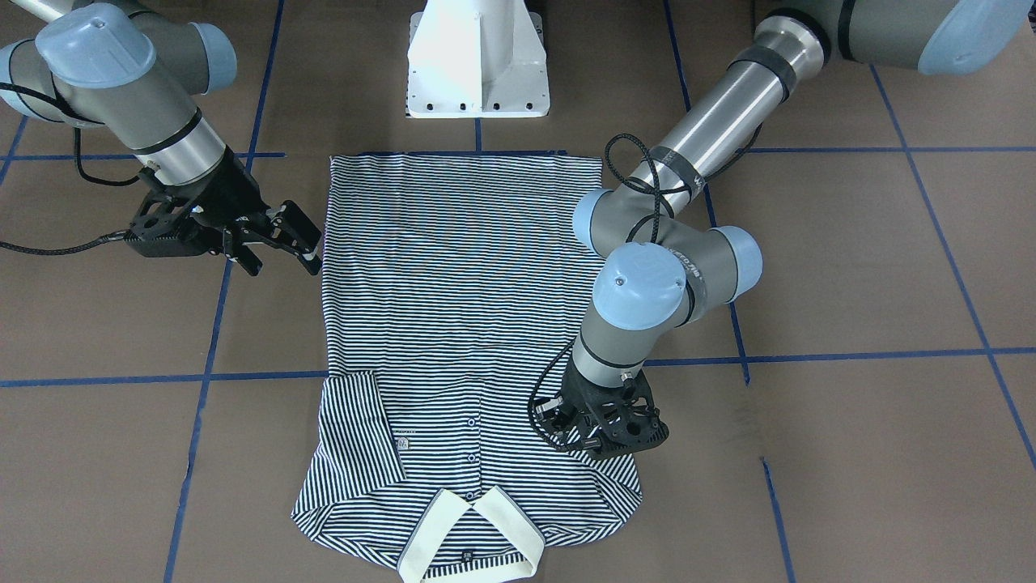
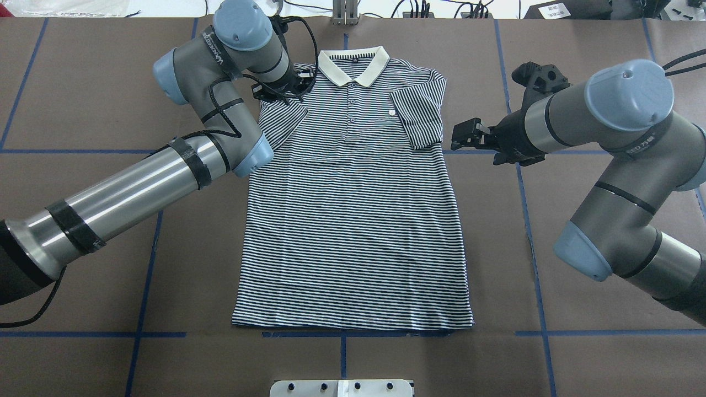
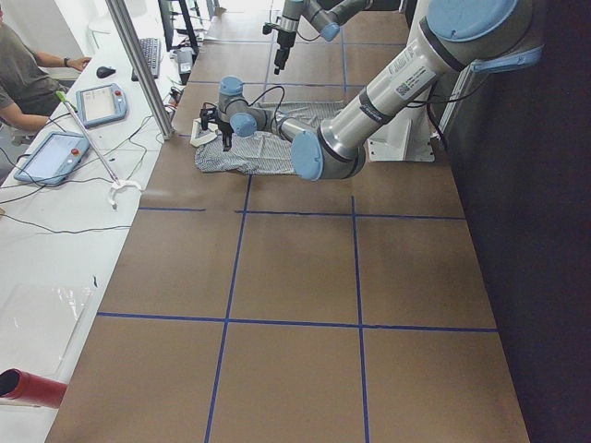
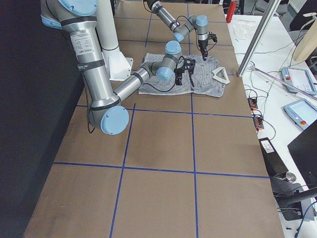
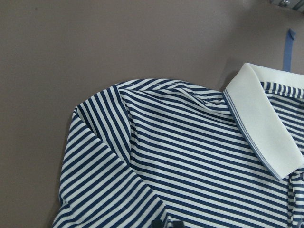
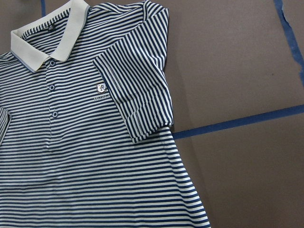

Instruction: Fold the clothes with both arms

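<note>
The polo shirt (image 2: pixel 353 220) lies flat on the table (image 2: pixel 83 231), hem nearest the robot. Mid-way, the right gripper (image 2: pixel 459 138) hangs beside the folded-in sleeve (image 2: pixel 419 118), fingers apart and empty. Farthest, the left gripper (image 2: pixel 281 88), whose fingers are nearly closed, should pinch only the spread sleeve (image 2: pixel 278 124) at its cuff and lay it inward to match.

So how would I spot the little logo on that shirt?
Start at the striped polo shirt spread on the brown table and find its cream collar. Down from it, beside the button row, the logo patch sits at the folded-in sleeve edge: a small pale shield, unlike the round buttons.

Brown table (image 1: pixel 850 267), blue tape grid (image 1: pixel 850 355), white pedestal (image 1: pixel 477 65), seated operator (image 3: pixel 18 74)
</note>
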{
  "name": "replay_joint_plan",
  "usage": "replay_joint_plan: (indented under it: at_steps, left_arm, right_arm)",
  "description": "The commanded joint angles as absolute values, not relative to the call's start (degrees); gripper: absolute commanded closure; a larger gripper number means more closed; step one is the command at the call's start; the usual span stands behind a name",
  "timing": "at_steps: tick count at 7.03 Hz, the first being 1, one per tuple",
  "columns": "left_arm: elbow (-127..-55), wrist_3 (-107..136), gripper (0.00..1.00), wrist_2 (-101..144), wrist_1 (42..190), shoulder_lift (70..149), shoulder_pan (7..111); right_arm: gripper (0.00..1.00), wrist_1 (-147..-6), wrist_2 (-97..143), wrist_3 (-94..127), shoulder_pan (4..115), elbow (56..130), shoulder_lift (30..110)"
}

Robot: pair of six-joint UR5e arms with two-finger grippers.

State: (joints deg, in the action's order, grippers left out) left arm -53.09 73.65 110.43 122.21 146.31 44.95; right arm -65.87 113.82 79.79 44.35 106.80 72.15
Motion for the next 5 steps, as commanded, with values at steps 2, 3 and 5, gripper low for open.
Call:
replay_joint_plan:
  at_steps: [2,3,5]
  left_arm:
    - [-74.4,73.6,0.35,111.0,121.7,133.2,43.2]
    - [-82.2,73.6,0.35,110.7,121.7,127.8,41.8]
    - [-91.2,75.3,0.20,111.3,121.6,121.9,39.2]
  right_arm:
    - [0.00,-65.8,110.7,99.6,34.1,111.3,71.7]
    - [0.00,-68.4,105.8,103.8,29.2,115.7,72.8]
    - [0.07,-88.9,87.3,113.2,12.0,125.0,74.6]
